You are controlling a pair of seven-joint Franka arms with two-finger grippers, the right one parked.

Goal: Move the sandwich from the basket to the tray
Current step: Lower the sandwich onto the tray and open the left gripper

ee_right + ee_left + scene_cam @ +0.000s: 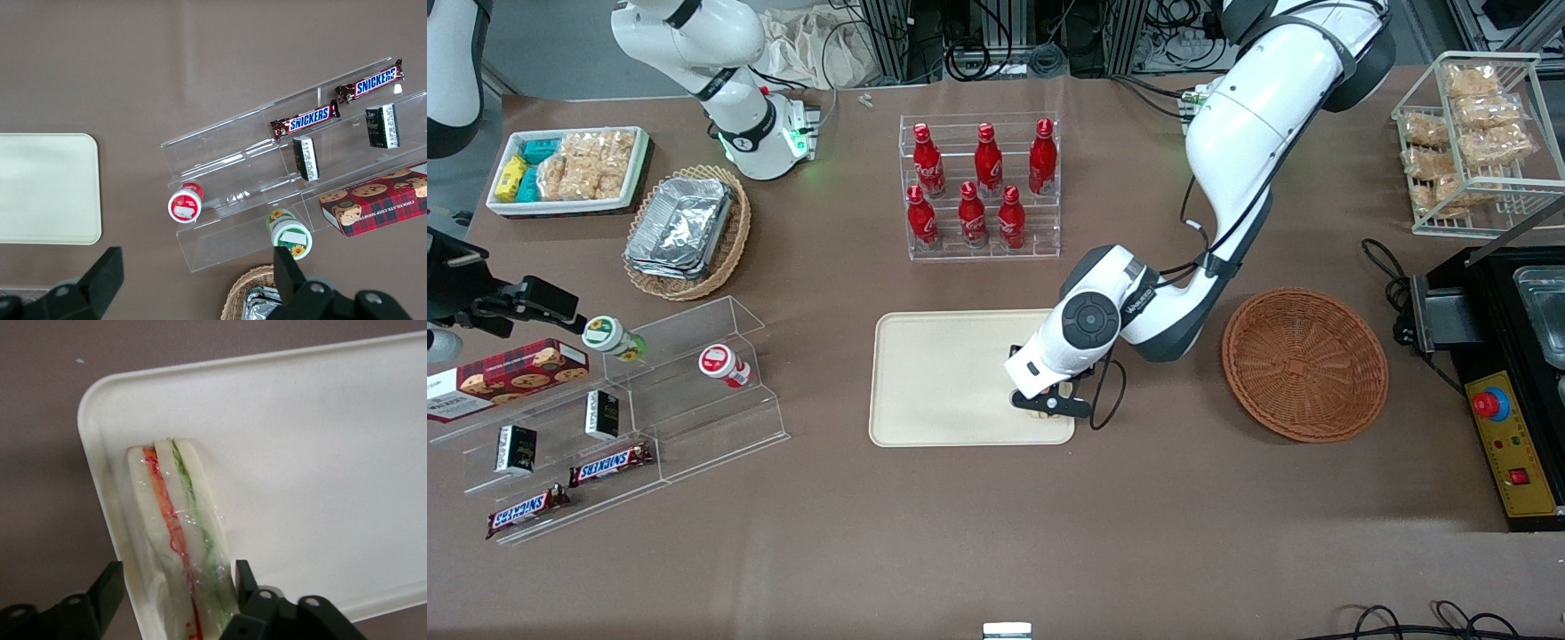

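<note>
1. My gripper (1049, 404) sits low over the tray (943, 373), at the corner nearest the front camera on the basket (1304, 363) side.
2. Fingers (110, 587) part open, released; one finger clear of the sandwich (177, 533).
3. Sandwich lies on the tray, along its short edge.
4. Basket stands near the tray, apart from it.
</note>
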